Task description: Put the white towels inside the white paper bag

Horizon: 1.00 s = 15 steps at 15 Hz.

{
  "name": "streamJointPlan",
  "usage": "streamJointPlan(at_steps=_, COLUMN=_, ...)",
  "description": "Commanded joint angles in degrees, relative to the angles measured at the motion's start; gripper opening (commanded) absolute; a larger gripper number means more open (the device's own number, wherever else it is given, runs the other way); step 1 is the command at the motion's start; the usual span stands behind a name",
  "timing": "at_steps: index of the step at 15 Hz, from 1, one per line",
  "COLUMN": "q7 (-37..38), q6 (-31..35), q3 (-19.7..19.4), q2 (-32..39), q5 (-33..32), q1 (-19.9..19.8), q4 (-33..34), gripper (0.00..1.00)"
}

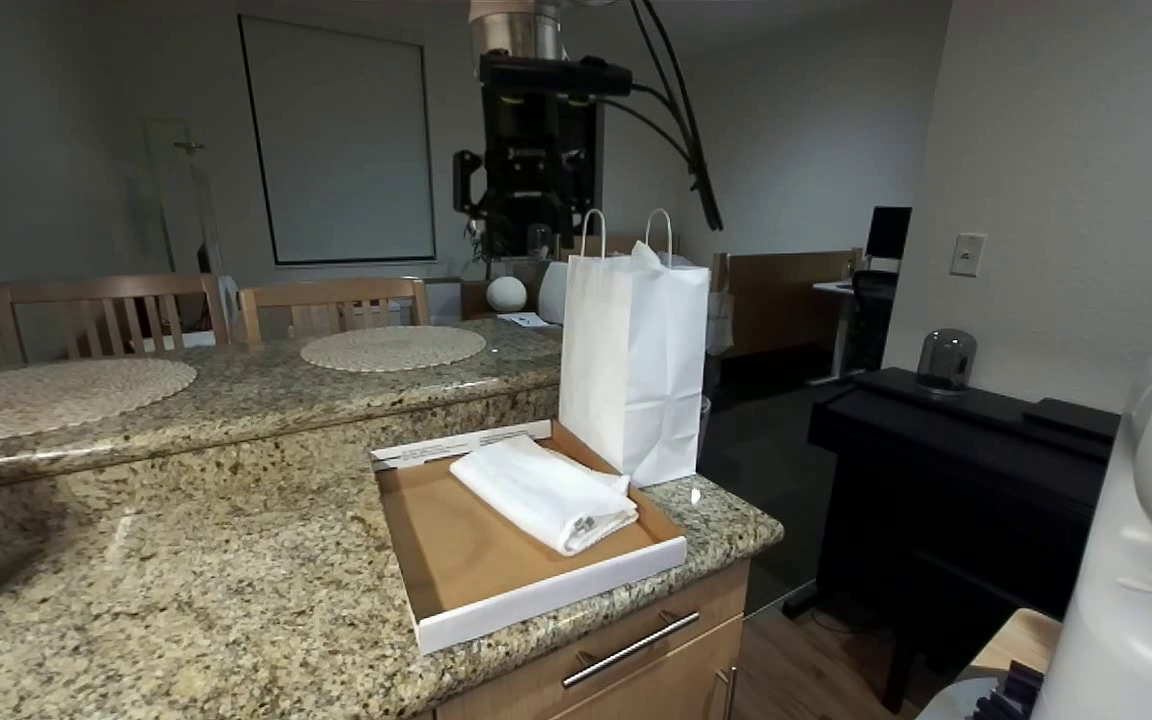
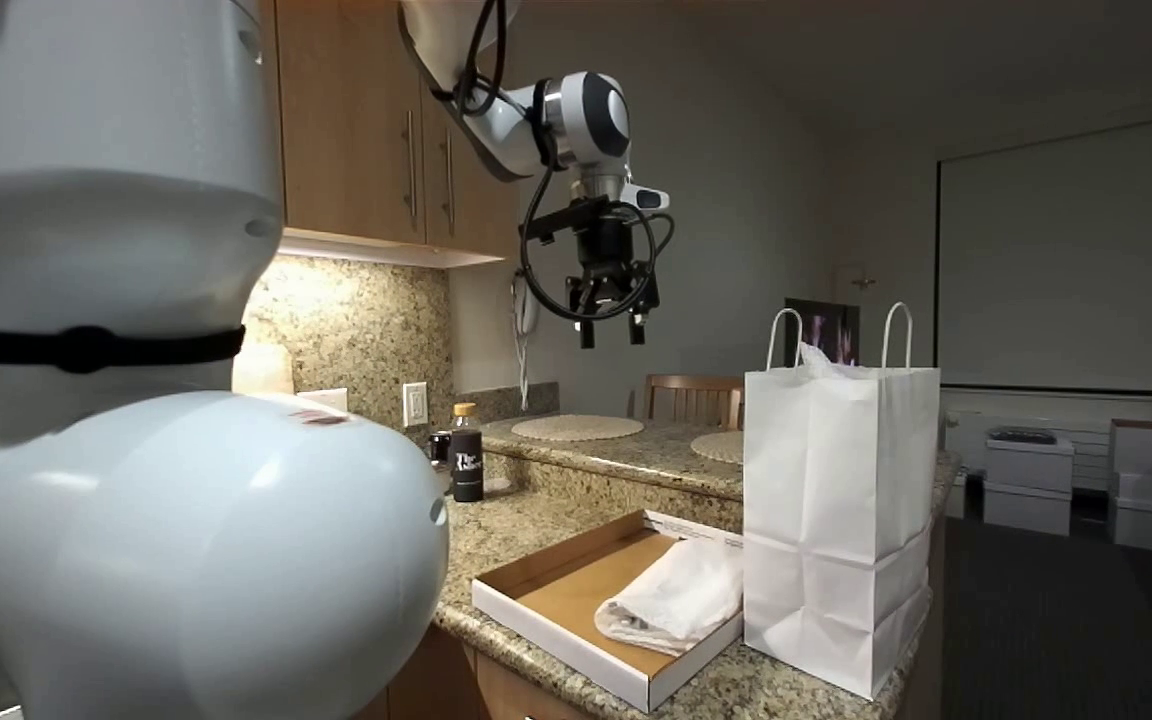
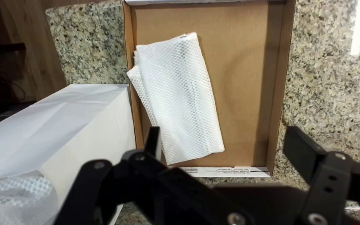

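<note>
A folded white towel with a mesh weave lies in the shallow cardboard tray; in the wrist view this towel rests against the tray's side nearest the bag. The white paper bag stands upright beside the tray, both loop handles raised. More white mesh material, apparently another towel, shows in the bag's mouth, and a white tip pokes up there in both exterior views. My gripper hangs well above the counter, pointing down. In the wrist view its fingers are wide apart with nothing between them.
The granite counter ends just past the bag, with a drop to the floor. A raised ledge with round placemats runs behind. A dark bottle stands farther along the counter.
</note>
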Motion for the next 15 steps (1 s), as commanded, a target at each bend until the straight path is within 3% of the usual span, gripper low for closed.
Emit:
streamJointPlan(at_steps=1, q7=-0.07, q6=-0.18, q3=1.46, q2=0.02, q5=0.08, q1=-1.52, q4=0.18, gripper=1.0)
streamJointPlan(at_steps=9, q7=-8.72, q6=-5.53, q3=2.59, q2=15.02, q5=-0.95, q1=-0.52, q4=9.17, gripper=1.0)
streamJointPlan(at_steps=15, q7=-7.79, q6=4.46, q3=0.93, q2=24.1, q5=-0.14, q1=-0.3, q4=8.42, gripper=1.0)
